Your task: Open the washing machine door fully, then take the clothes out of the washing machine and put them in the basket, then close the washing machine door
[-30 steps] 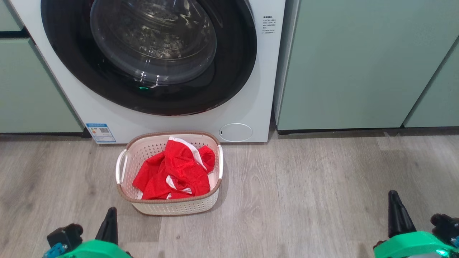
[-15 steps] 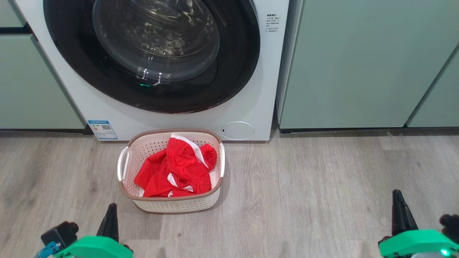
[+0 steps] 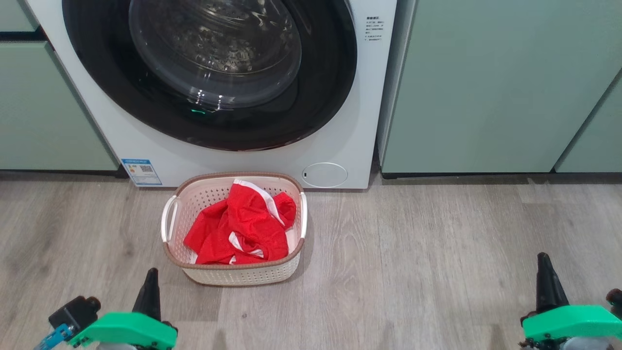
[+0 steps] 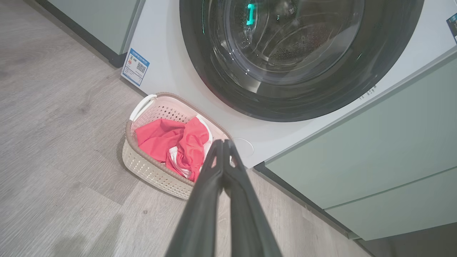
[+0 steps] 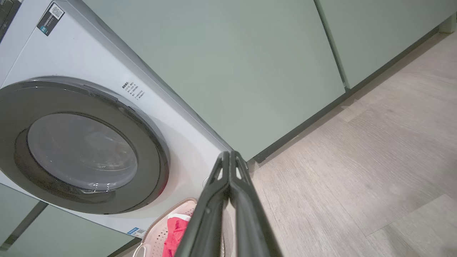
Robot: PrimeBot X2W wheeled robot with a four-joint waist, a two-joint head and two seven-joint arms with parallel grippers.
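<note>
Clothes: one bright red garment with white trim, crumpled, lying wholly inside the basket; a white-edged fold rises near the far rim.

Basket: cream-white, perforated, with a brown woven-look rim and white side handles. It stands upright on the floor just in front of the washing machine, below the lower edge of the door and left of the service flap.

Washing machine door: round, glossy black, with a clear bulging window at its centre. It sits shut, flush against the front panel; bare drum metal shows through the glass.

Washing machine: white front-loader. A blue sticker is at its lower left corner and a round service flap at its lower right.

Left gripper: low at the left of the head view, over the floor, near the basket's front left corner but apart from it. Its two dark fingers are pressed together and grasp nothing.

Right gripper: low at the right, well apart from the basket. Its fingers are likewise closed tip to tip, with nothing between them.

Cabinets: pale green, flanking the machine on both sides.

Floor: grey wood-grain planks.
</note>
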